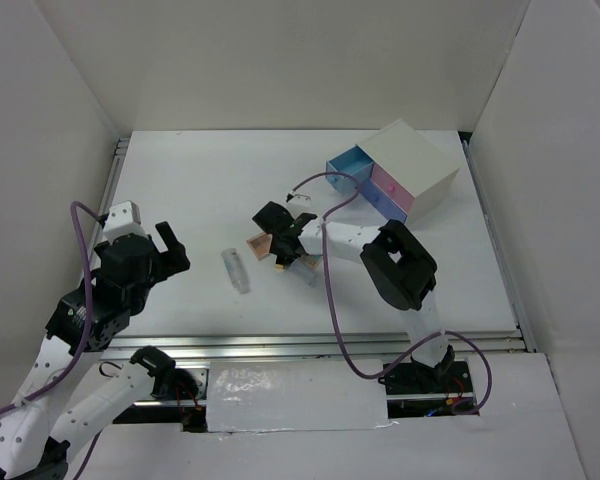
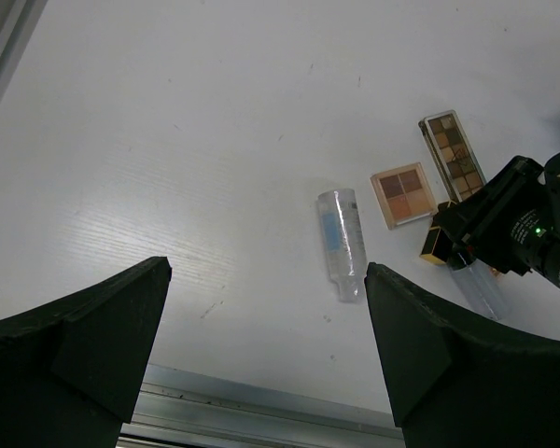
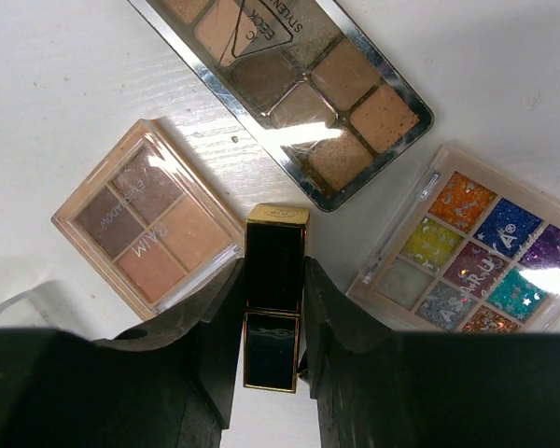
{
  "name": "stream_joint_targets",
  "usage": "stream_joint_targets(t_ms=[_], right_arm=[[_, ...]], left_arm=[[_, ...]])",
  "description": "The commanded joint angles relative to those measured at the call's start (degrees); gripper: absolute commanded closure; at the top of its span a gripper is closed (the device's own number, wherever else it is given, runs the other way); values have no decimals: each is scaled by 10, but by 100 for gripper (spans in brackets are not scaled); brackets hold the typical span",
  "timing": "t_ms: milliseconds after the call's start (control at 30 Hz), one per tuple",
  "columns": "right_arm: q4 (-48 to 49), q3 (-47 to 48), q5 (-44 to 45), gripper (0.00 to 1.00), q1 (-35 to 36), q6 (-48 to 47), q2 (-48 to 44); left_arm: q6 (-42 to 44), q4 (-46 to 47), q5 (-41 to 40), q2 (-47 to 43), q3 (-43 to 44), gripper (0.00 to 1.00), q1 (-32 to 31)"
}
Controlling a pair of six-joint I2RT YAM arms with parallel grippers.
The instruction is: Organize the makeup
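Two fingers of R end effector (image 3: 273,308) clamped gold-black lipstick (image 3: 276,252) on tabletop (image 3: 56,75) btwn peach palette (image 3: 149,217) & multicoloured palette (image 3: 476,257); R arm (image 1: 350,240) stretched low leftward. L end effector (image 2: 268,271) gaped wide near clear tube (image 2: 341,241).

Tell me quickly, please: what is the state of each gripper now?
Left gripper: open, holding nothing.
Right gripper: closed on the gold-black lipstick.

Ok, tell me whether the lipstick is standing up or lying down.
Lying down: the lipstick rests on its side on the table, its long face showing, between the fingers of the right gripper.
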Motion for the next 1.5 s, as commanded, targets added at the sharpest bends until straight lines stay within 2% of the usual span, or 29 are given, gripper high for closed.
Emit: stream_joint_targets(t_ms=[0, 200, 367, 467, 533, 700, 833, 933, 1033, 1233, 1300, 1400, 1433, 1467], right_arm=[[28, -20, 12, 68, 3, -6, -39], [97, -36, -37, 69, 3, -56, -93], [71, -3, -5, 69, -1, -87, -139], [46, 32, 4, 69, -34, -103, -164], [26, 52, 17, 69, -82, -123, -173], [-34, 164, 6, 69, -201, -147, -147], [-89, 257, -17, 69, -278, -151, -79], [-111, 329, -26, 69, -295, -151, -38], [-122, 361, -26, 67, -302, -146, -12], [-95, 311, -39, 65, -306, -131, -25], [-79, 292, -45, 62, -306, -130, -35], [-72, 274, -47, 51, -304, -129, -45], [-70, 270, -45, 37, -304, -129, -48], [-69, 269, -45, 33, -303, -131, -55]], left_arm=[[12, 21, 3, -6, -3, 1, 3], [11, 21, 2, -7, -3, 1, 3], [10, 19, 1, -4, -3, 0, 3], [10, 20, 0, -3, -3, 1, 3], [10, 20, 0, -3, -3, 1, 2], [10, 20, 0, 1, -4, 1, 3], [10, 18, -3, 8, -1, 1, 3], [9, 17, -4, 11, -1, 1, 4], [12, 21, 1, 12, -2, 1, 3], [12, 20, 0, 12, -2, 1, 4], [12, 20, 1, 12, -2, 1, 4], [13, 22, 3, 10, -2, 1, 4], [14, 22, 5, 9, -2, 1, 3], [15, 22, 5, 9, -3, 0, 4]])
